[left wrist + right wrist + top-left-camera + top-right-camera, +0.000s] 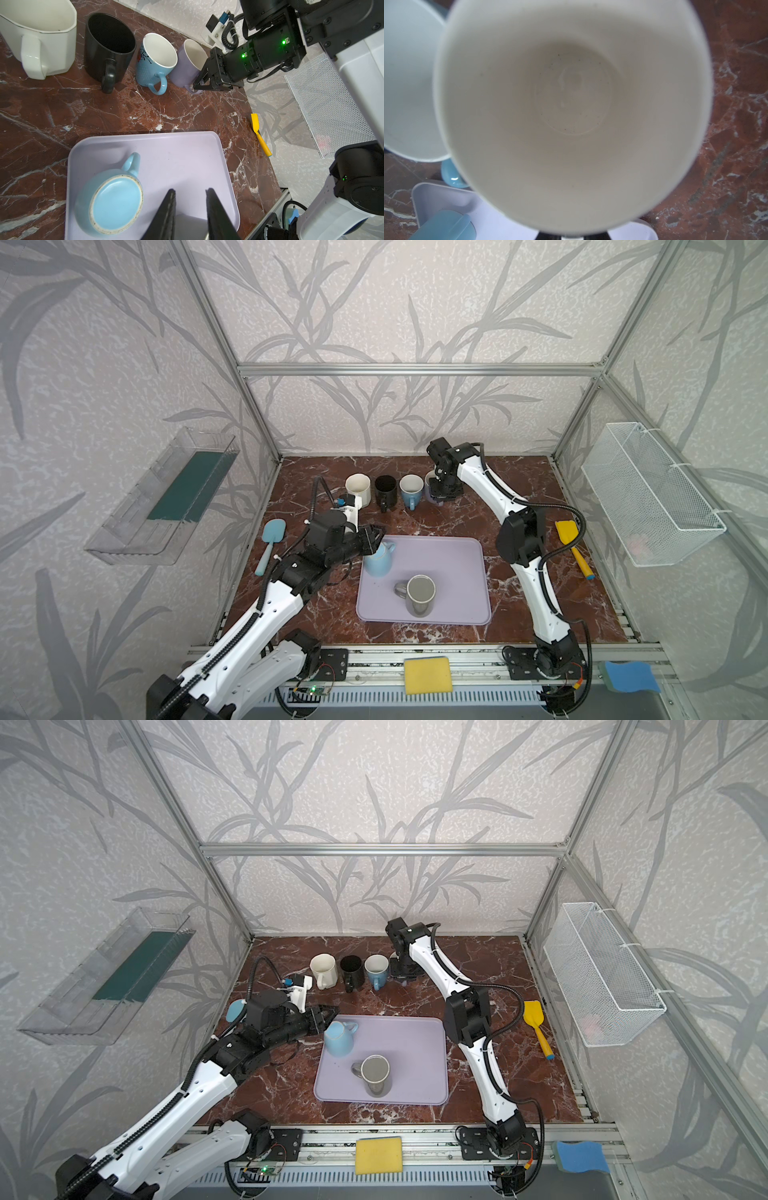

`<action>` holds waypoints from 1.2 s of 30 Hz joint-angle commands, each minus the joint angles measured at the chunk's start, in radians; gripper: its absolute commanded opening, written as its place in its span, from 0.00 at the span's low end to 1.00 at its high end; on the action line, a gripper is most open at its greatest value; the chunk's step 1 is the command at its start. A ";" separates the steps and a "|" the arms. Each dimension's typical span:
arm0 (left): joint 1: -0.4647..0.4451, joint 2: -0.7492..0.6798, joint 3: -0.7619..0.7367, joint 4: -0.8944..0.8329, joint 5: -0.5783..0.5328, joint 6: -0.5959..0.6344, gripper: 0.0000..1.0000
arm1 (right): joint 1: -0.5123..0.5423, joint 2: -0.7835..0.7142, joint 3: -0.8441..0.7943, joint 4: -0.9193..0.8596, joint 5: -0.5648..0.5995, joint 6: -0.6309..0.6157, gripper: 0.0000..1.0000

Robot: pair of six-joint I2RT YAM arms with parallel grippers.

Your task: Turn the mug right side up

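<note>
Left wrist view: blue mug [112, 199] sits base-up on the tray [176, 149], left gripper [190, 189] just beside it, jaws partly apart and empty, likely lining up a grasp, while the right gripper [197, 86] seems clamped on the purple mug [187, 68] by its handle.

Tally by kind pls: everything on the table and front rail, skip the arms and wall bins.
Mugs: 6 (white mug, black mug, blue-and-white mug, purple mug, light blue mug, grey mug)
Spatulas: 2 (blue spatula, yellow spatula)
Sponges: 2 (yellow sponge, blue sponge)
Trays: 1 (lilac tray)
Total: 11
</note>
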 commanded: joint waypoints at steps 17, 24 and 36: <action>0.009 -0.040 -0.026 -0.022 0.011 0.016 0.29 | -0.004 0.018 -0.012 0.013 0.031 0.003 0.00; 0.009 -0.046 -0.029 -0.028 0.011 0.016 0.29 | -0.006 0.020 -0.032 0.023 0.028 0.007 0.00; 0.010 -0.051 -0.028 -0.033 0.017 0.015 0.29 | -0.010 0.017 -0.069 0.045 0.017 0.004 0.09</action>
